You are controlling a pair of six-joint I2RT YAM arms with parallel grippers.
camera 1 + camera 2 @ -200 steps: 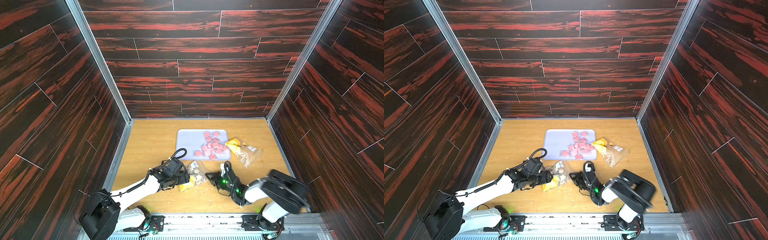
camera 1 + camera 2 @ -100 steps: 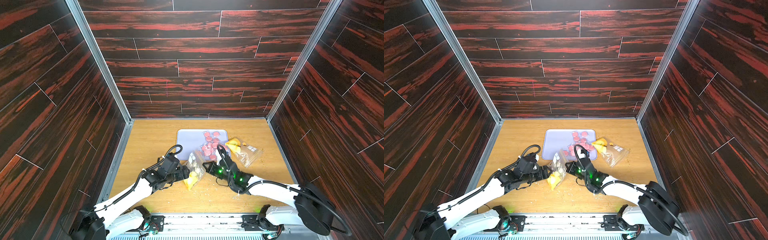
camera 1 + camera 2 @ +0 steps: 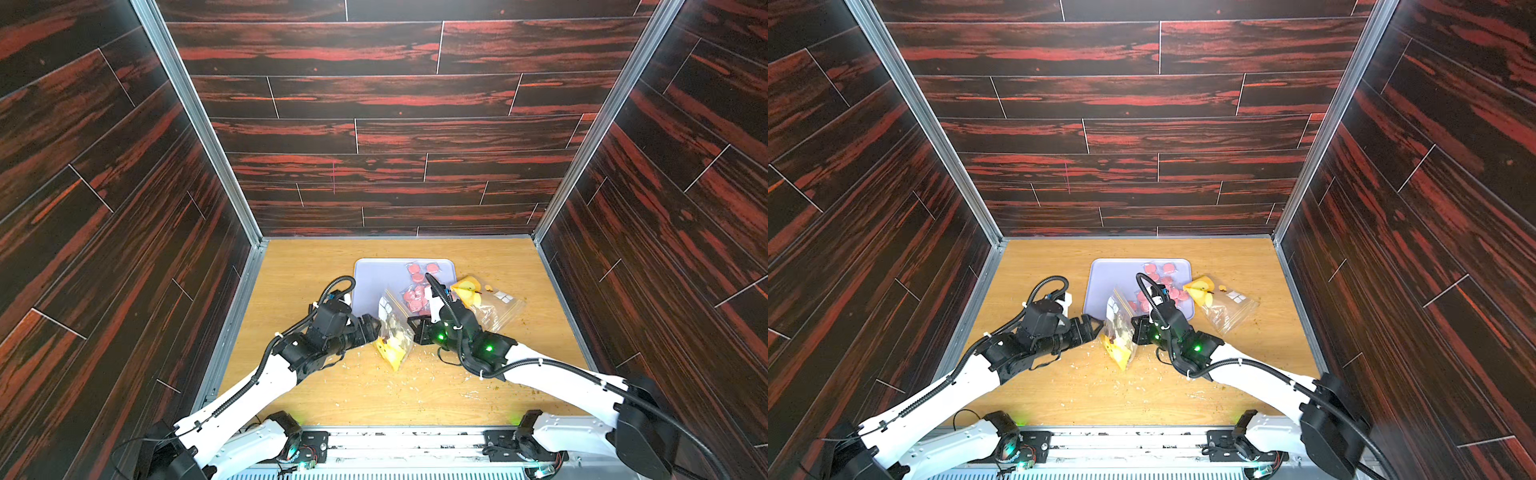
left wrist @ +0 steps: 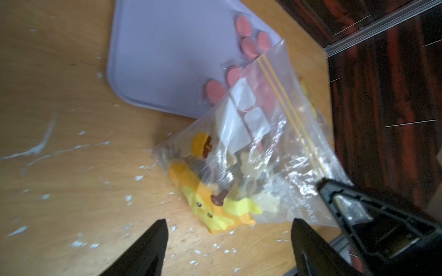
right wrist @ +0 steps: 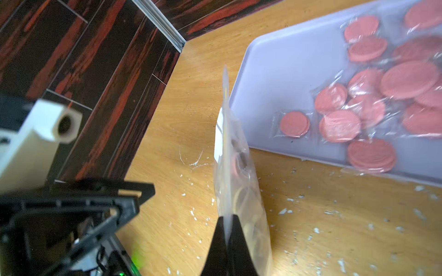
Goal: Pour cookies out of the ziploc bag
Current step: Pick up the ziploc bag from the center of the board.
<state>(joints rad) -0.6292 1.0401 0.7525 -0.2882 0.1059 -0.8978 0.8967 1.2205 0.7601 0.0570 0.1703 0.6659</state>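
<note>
Cookies (image 4: 248,165) blurred in bag (image 4: 275,133), right end effector (image 5: 226,218) pinching it (left end effector (image 4: 229,221) wide)

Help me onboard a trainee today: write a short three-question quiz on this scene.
1. True or false: the ziploc bag between the two arms is empty.
2. Multiple choice: the wrapped pink cookies lie
A. on the lavender tray
B. on the bare table
C. against the back wall
3. Short answer: which is shut on the bag's edge, the left pincer or the right pincer?

Key: 1 false; 2 A; 3 the right pincer.
</note>
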